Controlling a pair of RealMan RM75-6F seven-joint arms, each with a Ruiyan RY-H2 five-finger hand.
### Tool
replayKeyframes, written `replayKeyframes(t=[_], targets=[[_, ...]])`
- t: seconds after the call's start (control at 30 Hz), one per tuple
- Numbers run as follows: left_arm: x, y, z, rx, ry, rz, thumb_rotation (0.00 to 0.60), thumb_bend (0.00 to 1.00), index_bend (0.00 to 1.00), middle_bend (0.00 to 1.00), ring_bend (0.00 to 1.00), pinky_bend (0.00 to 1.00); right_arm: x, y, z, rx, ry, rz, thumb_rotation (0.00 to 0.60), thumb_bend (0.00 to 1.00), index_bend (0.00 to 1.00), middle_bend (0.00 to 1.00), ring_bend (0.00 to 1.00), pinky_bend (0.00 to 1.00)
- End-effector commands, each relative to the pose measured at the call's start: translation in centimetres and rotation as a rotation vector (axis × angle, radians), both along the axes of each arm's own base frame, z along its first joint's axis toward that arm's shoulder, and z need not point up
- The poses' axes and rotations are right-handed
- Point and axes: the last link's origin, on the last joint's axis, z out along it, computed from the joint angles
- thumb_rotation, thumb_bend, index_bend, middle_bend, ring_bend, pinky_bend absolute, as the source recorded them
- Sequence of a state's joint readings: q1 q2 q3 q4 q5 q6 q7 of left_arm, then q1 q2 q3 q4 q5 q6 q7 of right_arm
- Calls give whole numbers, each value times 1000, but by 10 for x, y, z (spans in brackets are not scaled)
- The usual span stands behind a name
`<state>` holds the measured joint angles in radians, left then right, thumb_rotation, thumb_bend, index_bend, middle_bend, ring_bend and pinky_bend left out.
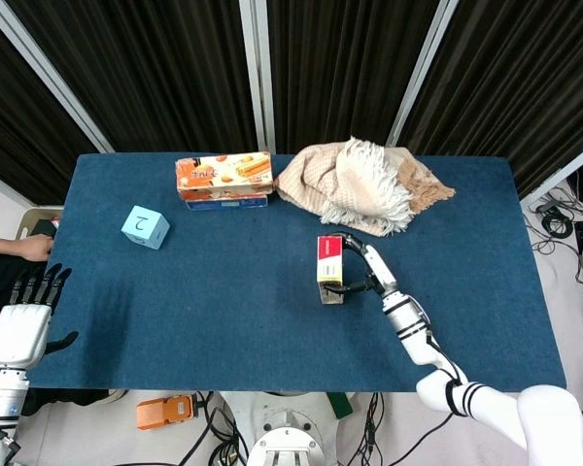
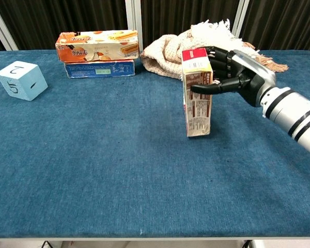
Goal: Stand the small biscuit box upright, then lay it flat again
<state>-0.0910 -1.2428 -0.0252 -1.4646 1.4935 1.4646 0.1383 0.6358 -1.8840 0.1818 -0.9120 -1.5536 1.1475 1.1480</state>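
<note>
The small biscuit box [image 1: 329, 269] [image 2: 197, 93] is held upright, short end down, just above the blue table [image 1: 223, 301] near its middle, red flap on top. My right hand [image 1: 361, 267] [image 2: 232, 76] grips it from its right side, thumb across the near face and fingers behind the upper half. My left hand [image 1: 24, 316] hangs off the table's left edge, fingers spread, holding nothing; the chest view does not show it.
Two stacked long biscuit boxes [image 1: 223, 181] [image 2: 97, 52] lie at the back. A light-blue cube [image 1: 145, 226] [image 2: 21, 80] sits at the left. A beige fringed cloth [image 1: 364, 184] [image 2: 181, 46] is heaped just behind the upright box. A person's hand [image 1: 29, 247] shows at the left edge.
</note>
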Motion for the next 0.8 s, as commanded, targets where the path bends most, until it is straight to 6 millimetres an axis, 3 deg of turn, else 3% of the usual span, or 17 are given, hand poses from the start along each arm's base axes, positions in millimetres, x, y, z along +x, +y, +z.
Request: replayKeyframes(t=[0.03, 0.17, 0.27, 0.33, 0.53, 0.63, 0.8], targets=[[0, 1, -1, -2, 0, -1, 600, 0, 71, 46, 0, 0, -1, 6, -11, 9, -23, 11, 600, 158, 339, 455, 321, 250], [1, 2, -1, -5, 1, -4, 600, 0, 71, 46, 0, 0, -6, 8, -11, -8, -21, 18, 600, 158, 230, 418, 250, 191], [1, 3, -1, -4, -2, -7, 600, 0, 71, 46, 0, 0, -10, 10, -8, -15, -5, 29, 598, 158, 64, 312, 153, 105], [1, 4, -1, 0, -5, -12, 600, 0, 71, 46, 0, 0, -12, 12, -6, -20, 6, 32, 593, 158, 10, 254, 108, 63], [0, 4, -1, 6, -11, -17, 600, 0, 71, 46, 0, 0, -19, 21, 5, -41, 44, 52, 553, 157, 0, 41, 0, 0], [1, 4, -1, 7, -11, -22, 600, 0, 71, 46, 0, 0, -23, 25, 18, -61, 99, 84, 530, 154, 0, 0, 0, 0], [1, 5, -1, 5, -9, -28, 600, 0, 71, 46, 0, 0, -24, 32, 63, -126, 240, 135, 511, 130, 0, 0, 0, 0]])
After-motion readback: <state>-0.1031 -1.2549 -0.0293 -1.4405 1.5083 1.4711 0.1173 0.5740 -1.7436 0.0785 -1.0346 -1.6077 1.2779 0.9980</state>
